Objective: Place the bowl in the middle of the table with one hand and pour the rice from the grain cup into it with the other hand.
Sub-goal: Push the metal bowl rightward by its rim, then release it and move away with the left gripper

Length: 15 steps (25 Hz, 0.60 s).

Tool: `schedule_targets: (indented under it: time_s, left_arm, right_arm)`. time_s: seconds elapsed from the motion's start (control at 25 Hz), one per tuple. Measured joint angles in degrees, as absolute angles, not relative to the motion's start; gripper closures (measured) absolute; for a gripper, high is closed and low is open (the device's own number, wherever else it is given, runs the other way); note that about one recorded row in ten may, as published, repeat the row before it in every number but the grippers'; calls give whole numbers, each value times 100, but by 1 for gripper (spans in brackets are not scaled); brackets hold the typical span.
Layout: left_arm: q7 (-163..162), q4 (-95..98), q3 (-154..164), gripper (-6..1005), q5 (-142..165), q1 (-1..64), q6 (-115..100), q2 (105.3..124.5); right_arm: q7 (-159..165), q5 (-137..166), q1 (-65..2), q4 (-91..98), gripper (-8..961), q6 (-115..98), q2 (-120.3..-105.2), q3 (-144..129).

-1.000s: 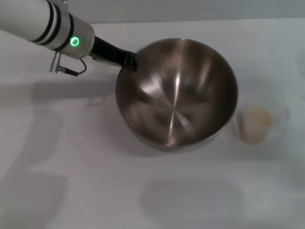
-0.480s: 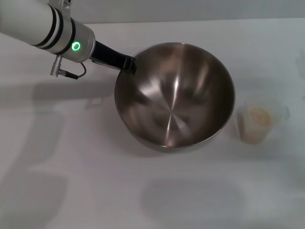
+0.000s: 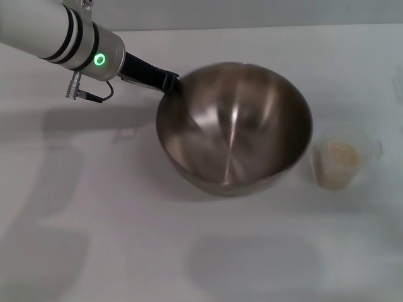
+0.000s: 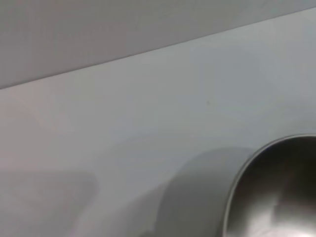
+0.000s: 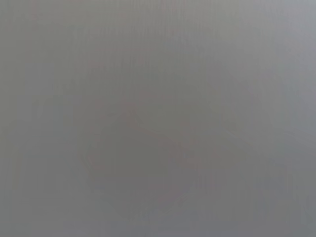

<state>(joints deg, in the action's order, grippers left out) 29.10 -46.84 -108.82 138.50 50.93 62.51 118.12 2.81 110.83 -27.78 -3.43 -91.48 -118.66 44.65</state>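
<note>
The steel bowl (image 3: 234, 129) sits near the middle of the white table (image 3: 126, 239), standing upright. My left gripper (image 3: 170, 82) comes in from the back left and is just opening at the bowl's back-left rim. In the left wrist view, part of the bowl (image 4: 276, 197) shows over the table (image 4: 148, 123). The clear grain cup (image 3: 340, 160) stands upright just right of the bowl, with rice (image 3: 342, 153) inside it. My right gripper is out of view; the right wrist view shows only plain grey.
The left arm's white forearm (image 3: 56, 31), with its green light and a small cable plug, reaches over the table's back left. The table's back edge runs along the top of the head view.
The bowl has shifted slightly toward the front and right with my left gripper still on its rim, and its tilt has changed. The grain cup has not moved.
</note>
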Motion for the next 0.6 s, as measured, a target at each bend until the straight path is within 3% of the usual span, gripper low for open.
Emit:
schedule_targets:
  time_s: [0.44, 0.56, 0.6]
  left_arm:
    - [2988, -5250, -11144, 794, 13532, 4811, 6324, 11818]
    - [3189, -5635, -11191, 786, 12926, 4549, 6407, 11809]
    - [3563, -6134, -11194, 785, 12230, 4175, 6276, 11819]
  right_arm:
    - [281, 11082, -2773, -343, 316, -9129, -11874, 4465]
    - [281, 11082, -2775, -343, 316, -9106, -11874, 4465]
    - [281, 11082, -2776, -343, 316, -9095, -11874, 4465]
